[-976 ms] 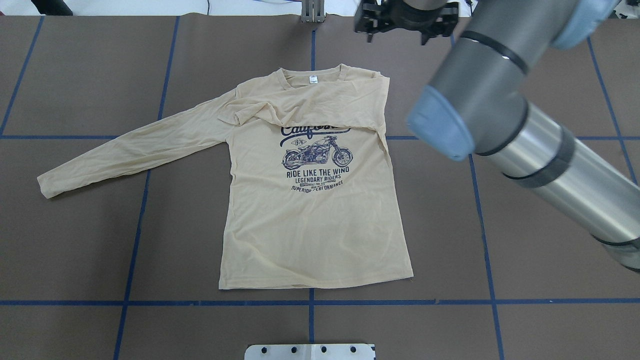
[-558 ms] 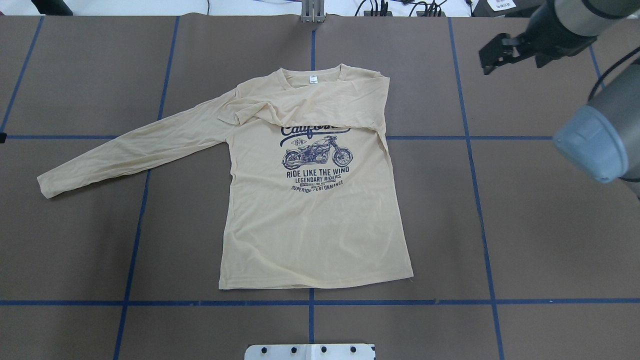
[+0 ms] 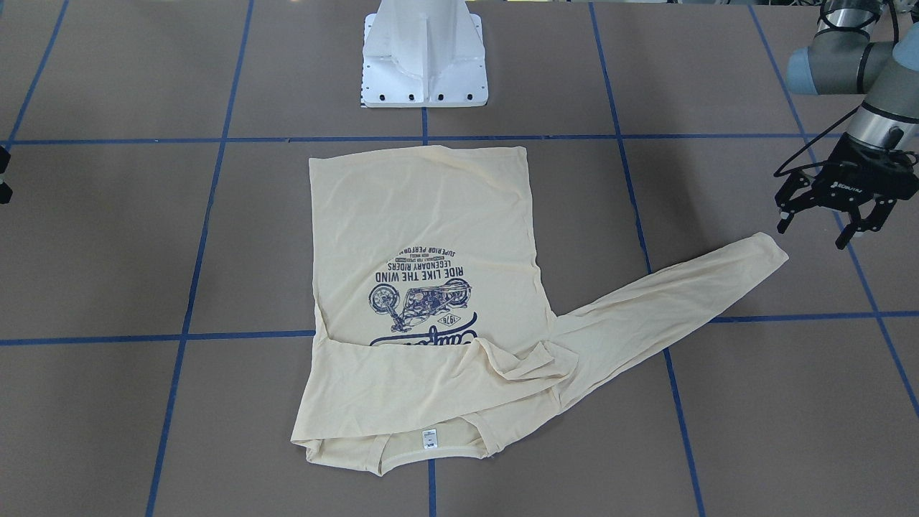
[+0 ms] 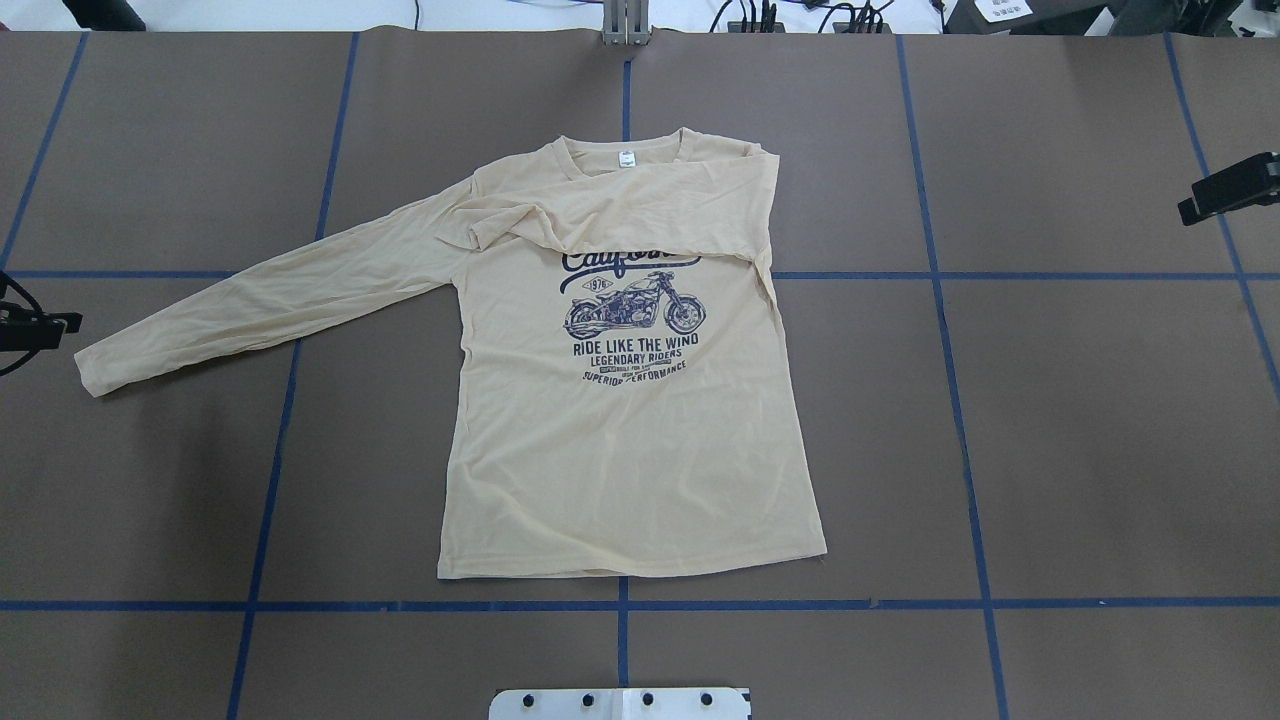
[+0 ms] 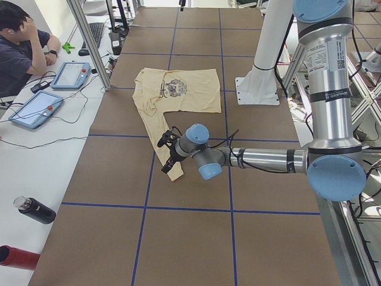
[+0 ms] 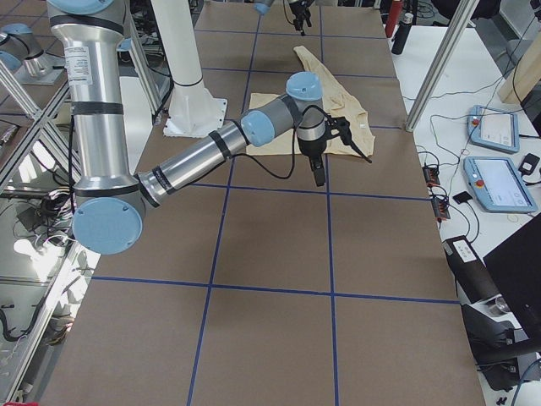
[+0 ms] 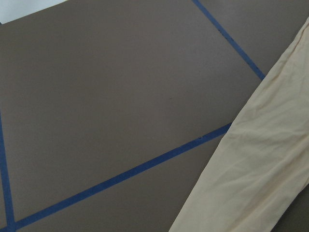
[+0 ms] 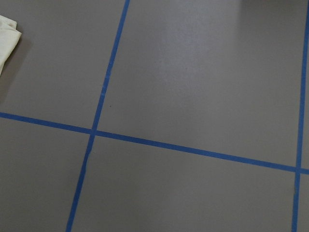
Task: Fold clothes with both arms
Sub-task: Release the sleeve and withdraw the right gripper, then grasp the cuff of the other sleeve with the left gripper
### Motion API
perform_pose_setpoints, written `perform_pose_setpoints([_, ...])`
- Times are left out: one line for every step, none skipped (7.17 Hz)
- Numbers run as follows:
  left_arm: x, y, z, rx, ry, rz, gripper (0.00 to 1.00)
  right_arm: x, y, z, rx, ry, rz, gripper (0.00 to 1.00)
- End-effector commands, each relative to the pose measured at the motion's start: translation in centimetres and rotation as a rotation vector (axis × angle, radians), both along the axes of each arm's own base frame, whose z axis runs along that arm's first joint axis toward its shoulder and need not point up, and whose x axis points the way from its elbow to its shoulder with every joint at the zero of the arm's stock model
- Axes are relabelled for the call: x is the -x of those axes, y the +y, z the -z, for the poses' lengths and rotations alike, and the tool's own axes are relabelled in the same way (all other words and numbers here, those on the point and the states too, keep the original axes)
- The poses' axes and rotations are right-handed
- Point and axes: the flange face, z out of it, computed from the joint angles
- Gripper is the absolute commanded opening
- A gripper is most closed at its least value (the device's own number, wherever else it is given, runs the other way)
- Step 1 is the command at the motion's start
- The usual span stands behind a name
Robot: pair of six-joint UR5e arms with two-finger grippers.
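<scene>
The cream-yellow T-shirt (image 4: 620,450) lies flat, navy motorcycle print up, in the middle of the table; it also shows in the front-facing view (image 3: 423,215). One sleeve is folded across the chest (image 4: 600,215). The other sleeve (image 4: 260,300) stretches out to the robot's left. My left gripper (image 3: 815,228) is open and empty, just beyond that sleeve's cuff (image 3: 768,251), apart from it. The left wrist view shows the sleeve (image 7: 256,183). My right gripper (image 4: 1235,187) is at the view's right edge, far from the shirt; it is open.
The white pedestal base (image 3: 425,57) stands at the robot's side of the table. Blue tape lines (image 4: 960,400) cross the brown table cover. A metal post (image 4: 626,25) stands at the far edge. An operator (image 5: 21,42) sits at a side desk with tablets.
My right arm has swung away from above the shirt's collar to the table's right edge. My left gripper has come into view at the left edge, by the cuff. The shirt has not moved.
</scene>
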Motion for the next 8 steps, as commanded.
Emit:
perform_pose_setpoints([-2.5, 1.6, -3.8, 0.017, 0.027, -0.002, 0.98, -0.8, 0.6, -0.9, 0.006, -0.002, -0.004, 0.99])
perform_pose_setpoints([-3.1, 2.0, -3.8, 0.027, 0.044, -0.008, 0.98, -0.8, 0.6, -1.0, 0.006, 0.001, -0.005, 0.99])
perform_pose_setpoints([-4.7, 2.7, -3.9, 0.056, 0.060, -0.020, 0.96, -0.8, 0.6, -1.0, 0.007, 0.000, -0.005, 0.99])
perform_pose_setpoints([-5.2, 3.0, -3.9, 0.063, 0.064, -0.027, 0.89, -0.8, 0.6, -1.0, 0.006, 0.000, -0.006, 0.99])
perform_pose_setpoints([-5.5, 3.2, -3.9, 0.065, 0.063, -0.034, 0.83, -0.8, 0.6, -1.0, 0.006, 0.002, -0.007, 0.99])
perform_pose_setpoints([-5.7, 3.3, -4.3, 0.069, 0.059, -0.040, 0.78, -0.8, 0.6, -1.0, 0.006, 0.002, -0.007, 0.99])
perform_pose_setpoints([-5.7, 3.4, -4.4, 0.072, 0.056, -0.042, 0.72, -0.8, 0.6, -1.0, 0.006, 0.003, -0.009, 0.99])
perform_pose_setpoints([-5.8, 3.5, -4.5, 0.071, 0.054, -0.045, 0.66, -0.8, 0.6, -0.8, 0.004, 0.001, -0.010, 0.99])
